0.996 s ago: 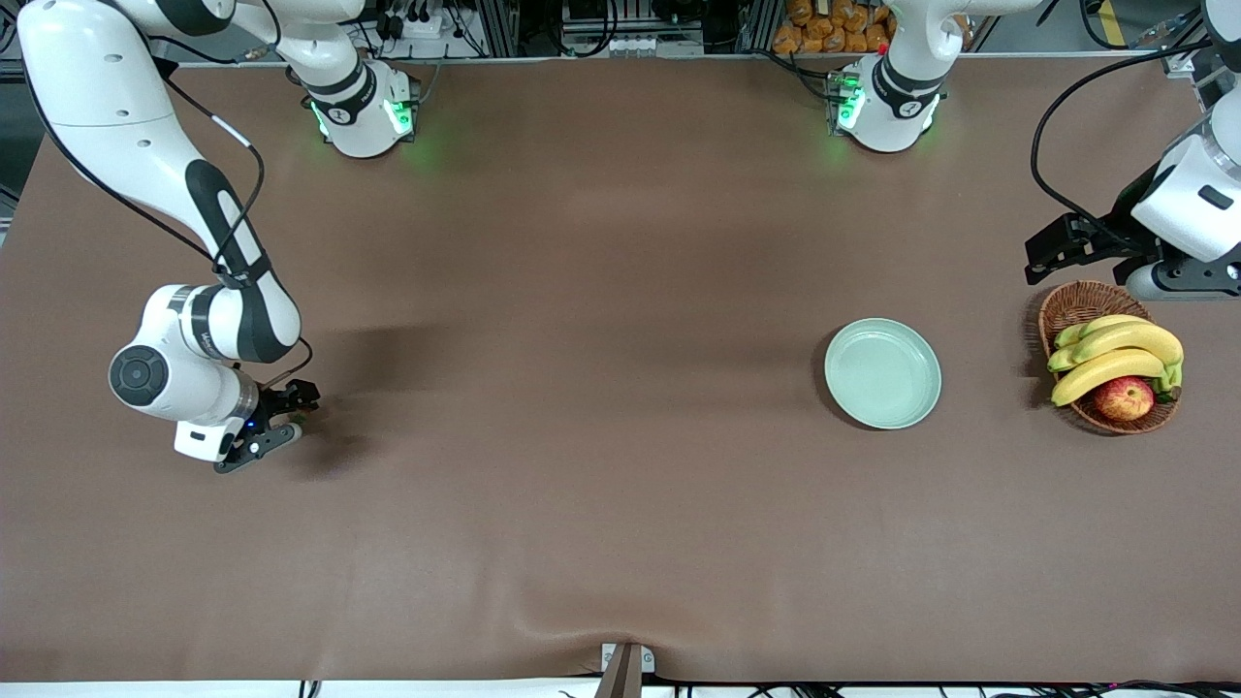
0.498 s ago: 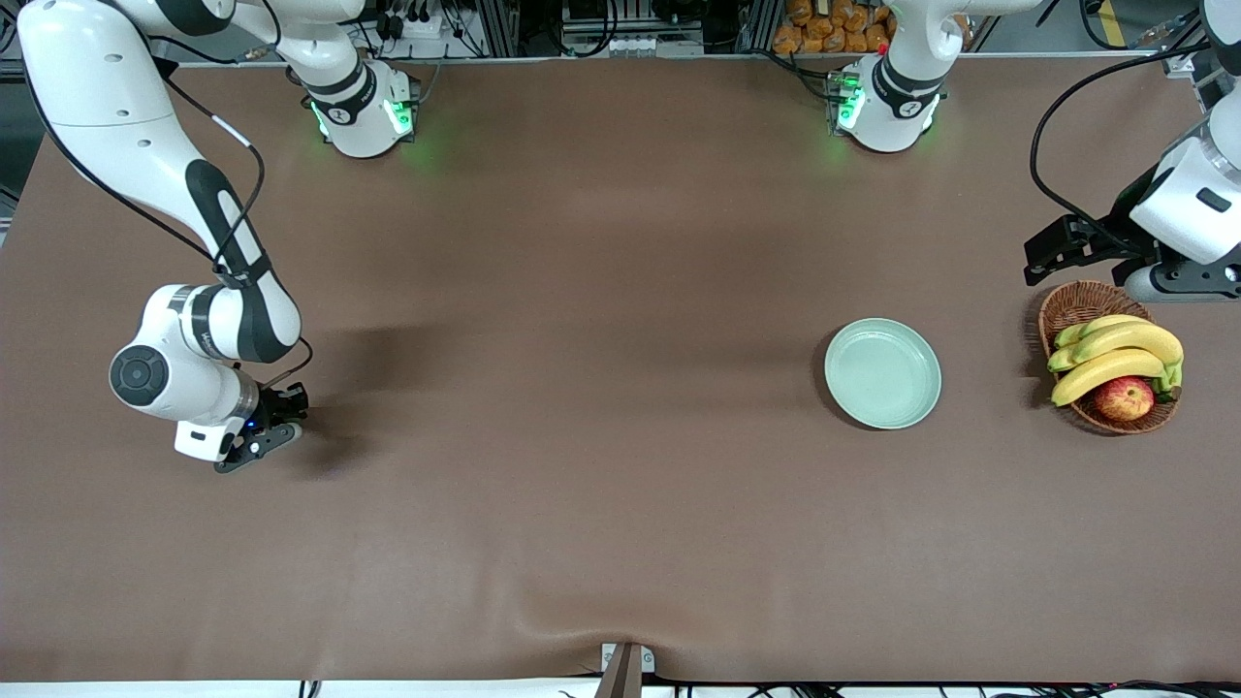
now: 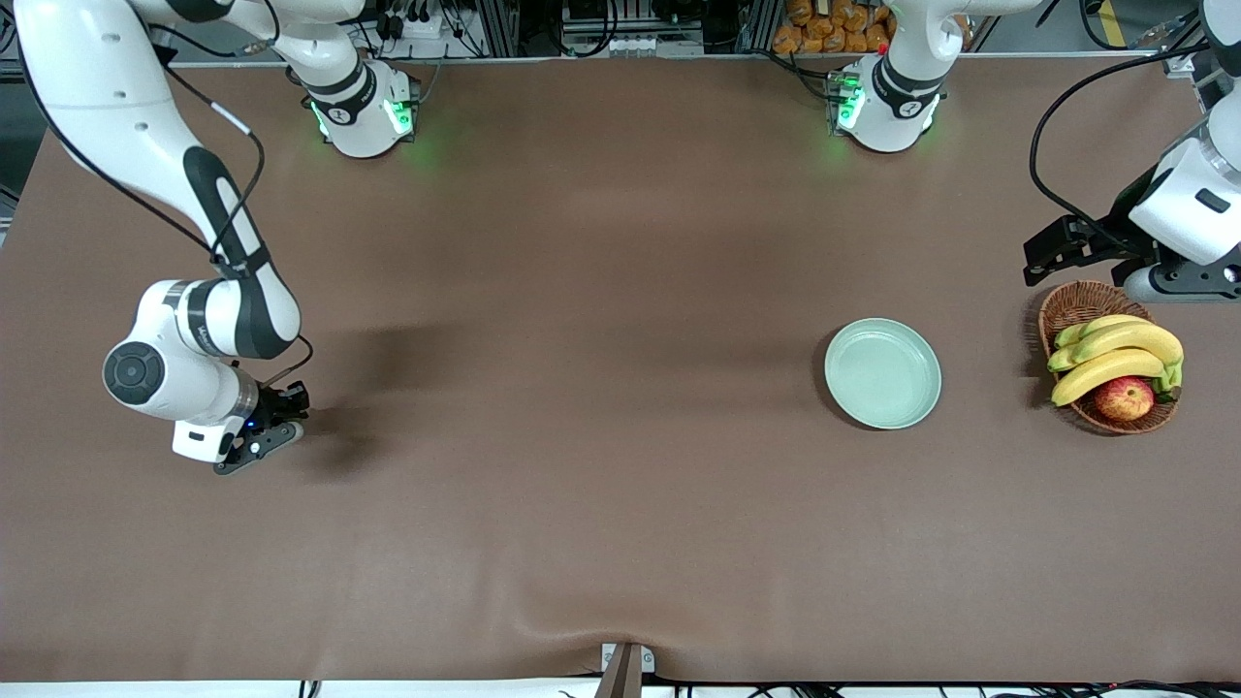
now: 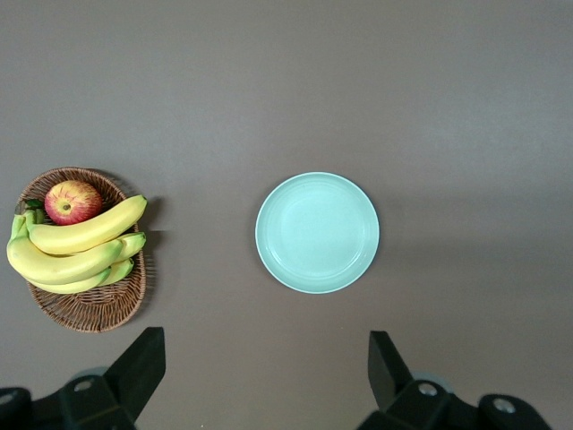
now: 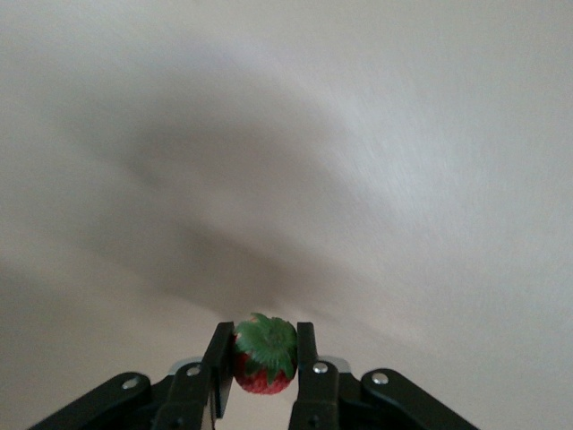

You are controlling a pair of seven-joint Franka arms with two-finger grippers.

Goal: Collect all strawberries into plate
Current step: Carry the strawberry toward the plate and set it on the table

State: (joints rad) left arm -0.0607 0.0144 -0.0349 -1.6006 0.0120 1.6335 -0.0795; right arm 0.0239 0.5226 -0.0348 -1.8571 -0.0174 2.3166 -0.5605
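Brown cloth covers the whole desk (image 3: 601, 407), matte and soft-looking, with a slight pucker at the edge nearest the front camera. At the right arm's end, the right gripper (image 3: 276, 419) sits low at the cloth, its fingers pressed against a strawberry (image 5: 265, 355); the right wrist view shows the small red berry with its green leafy cap pinched between the two flat black pads. I can see only this one berry. The plate (image 3: 882, 373), a smooth, round, pale mint dish with a raised rim, lies well apart, toward the left arm's end, with nothing in it. Just beside it stands a brown wicker basket (image 3: 1076, 305) holding bananas (image 3: 1115, 354) and an apple (image 3: 1125, 397).

The left gripper (image 4: 269, 381) waits over the desk near the basket, its fingers spread wide and holding nothing.

My worry is the grip. The berry is tiny, rounded and probably slick, and the pads catch it high, close to the leaves, so it could squirt out or swivel as the arm lifts. A long carry across the desk gives it plenty of chance to drop and roll on the cloth. Released too high, it might bounce over the plate's shallow rim.
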